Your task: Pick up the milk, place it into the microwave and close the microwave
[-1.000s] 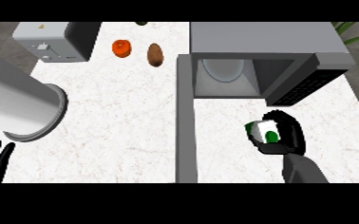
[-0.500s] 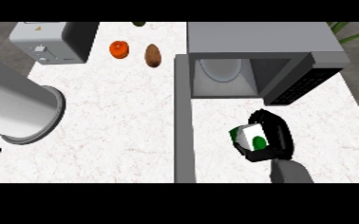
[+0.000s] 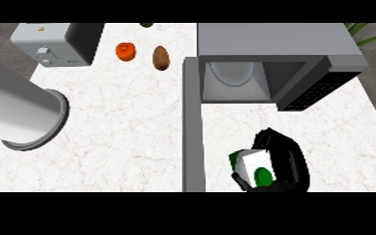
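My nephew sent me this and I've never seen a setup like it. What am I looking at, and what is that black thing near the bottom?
You are looking steeply down at a white kitchen counter, as from a humanoid robot's head. The black thing is its right hand, fingers curled round a white-and-green milk carton. Above it stands a grey microwave with its door swung open, showing as a grey strip. The big grey cylinder at the left is an object standing on the counter; the robot's left hand is out of view. Also on the counter: a toaster, a round orange-red item and a brown oval one.
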### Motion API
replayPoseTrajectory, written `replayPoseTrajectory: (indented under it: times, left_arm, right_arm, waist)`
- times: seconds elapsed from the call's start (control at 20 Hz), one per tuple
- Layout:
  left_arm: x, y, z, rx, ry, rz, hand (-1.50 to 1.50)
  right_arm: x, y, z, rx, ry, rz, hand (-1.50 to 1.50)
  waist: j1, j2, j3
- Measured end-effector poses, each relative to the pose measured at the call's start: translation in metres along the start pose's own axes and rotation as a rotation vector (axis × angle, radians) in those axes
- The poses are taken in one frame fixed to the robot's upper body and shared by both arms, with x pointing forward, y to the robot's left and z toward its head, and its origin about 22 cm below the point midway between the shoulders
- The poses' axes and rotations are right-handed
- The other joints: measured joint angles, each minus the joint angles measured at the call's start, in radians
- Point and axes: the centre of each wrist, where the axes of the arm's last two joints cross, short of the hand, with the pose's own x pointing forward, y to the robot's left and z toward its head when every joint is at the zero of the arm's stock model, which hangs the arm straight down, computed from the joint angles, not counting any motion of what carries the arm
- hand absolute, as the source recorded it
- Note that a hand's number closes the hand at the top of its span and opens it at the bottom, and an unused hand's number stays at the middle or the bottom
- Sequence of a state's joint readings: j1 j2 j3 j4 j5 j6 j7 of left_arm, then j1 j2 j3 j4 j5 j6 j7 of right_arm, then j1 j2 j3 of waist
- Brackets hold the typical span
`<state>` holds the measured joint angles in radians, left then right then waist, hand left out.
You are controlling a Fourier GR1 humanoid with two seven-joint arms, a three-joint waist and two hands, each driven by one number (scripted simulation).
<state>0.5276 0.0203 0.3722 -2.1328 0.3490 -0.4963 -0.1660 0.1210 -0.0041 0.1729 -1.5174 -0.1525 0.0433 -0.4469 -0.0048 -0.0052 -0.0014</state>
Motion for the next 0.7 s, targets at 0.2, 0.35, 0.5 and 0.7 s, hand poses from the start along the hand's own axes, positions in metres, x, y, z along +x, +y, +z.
replayPoseTrajectory:
  times: [0.2, 0.35, 0.5, 0.7]
  left_arm:
    - [0.001, 0.000, -0.001, 0.004, 0.000, 0.002, -1.50]
    - [0.004, 0.007, -0.001, 0.010, -0.002, 0.001, -1.50]
    - [0.000, 0.013, 0.000, 0.019, -0.002, -0.010, -1.50]
    - [-0.002, 0.018, 0.001, 0.026, 0.006, -0.011, -1.50]
  right_arm:
    - [0.024, 0.020, -0.007, -0.026, 0.007, 0.000, 1.50]
    - [0.035, 0.034, -0.016, -0.038, -0.002, 0.012, 1.50]
    - [0.039, 0.050, -0.034, -0.041, -0.024, 0.030, 1.50]
    - [0.038, 0.066, -0.057, -0.069, -0.042, 0.080, 1.50]
  waist:
    - [0.004, 0.002, 0.001]
    - [0.007, 0.003, 0.001]
    - [0.010, 0.004, 0.001]
    - [0.013, 0.005, 0.001]
